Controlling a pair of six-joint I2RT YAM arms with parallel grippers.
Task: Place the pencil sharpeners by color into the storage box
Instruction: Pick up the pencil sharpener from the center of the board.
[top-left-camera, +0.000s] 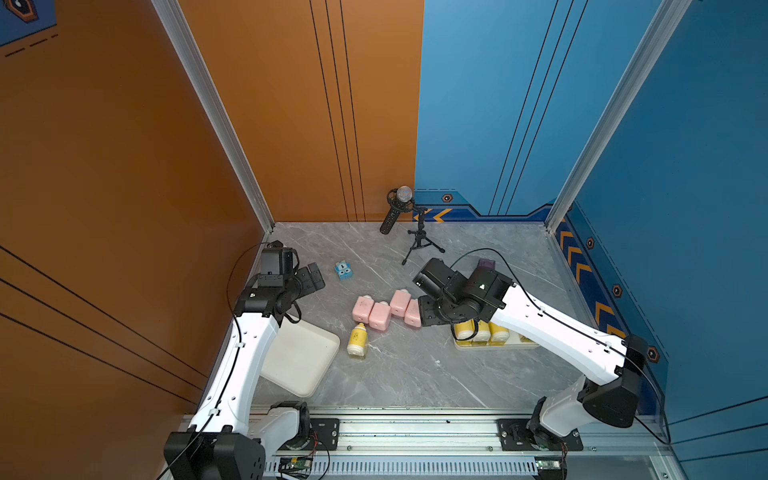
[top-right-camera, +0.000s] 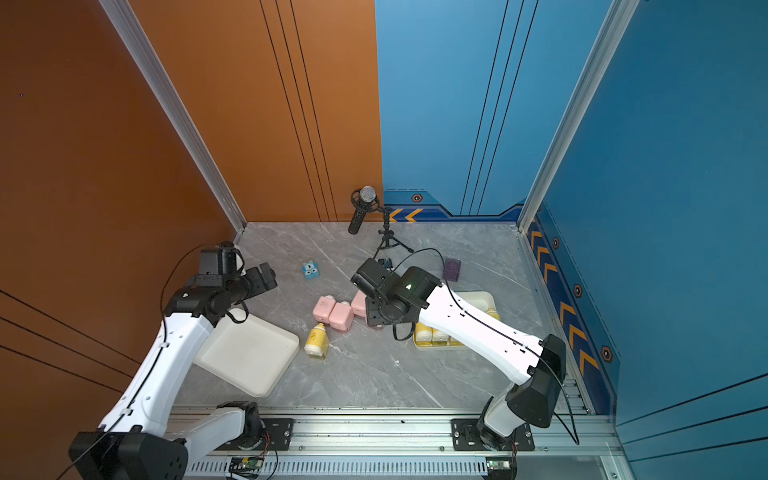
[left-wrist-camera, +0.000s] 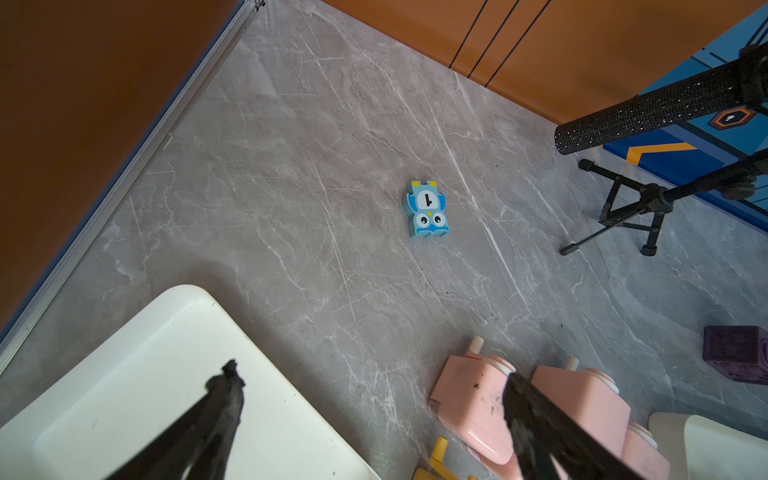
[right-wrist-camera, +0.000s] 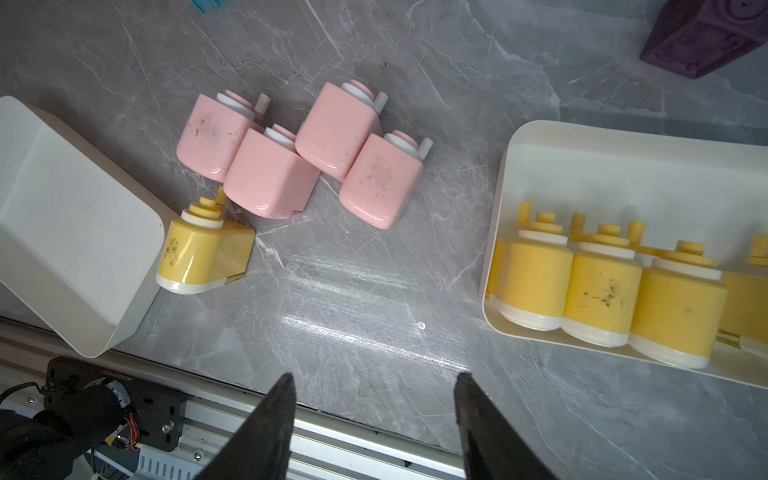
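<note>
The desk (right-wrist-camera: 374, 299) held four pink sharpeners (right-wrist-camera: 270, 178) and one loose yellow sharpener (right-wrist-camera: 199, 253); four boxed yellow sharpeners (right-wrist-camera: 602, 291) lay in a storage box (right-wrist-camera: 623, 170). The left claw (left-wrist-camera: 372, 374) gaped empty; the right claw (right-wrist-camera: 375, 376) stood half-open, empty.

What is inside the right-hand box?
Yellow sharpeners only: three lie side by side in the right wrist view, and a fourth is cut off by the frame edge. In both top views the right arm covers much of the box, so the rest cannot be checked.
</note>
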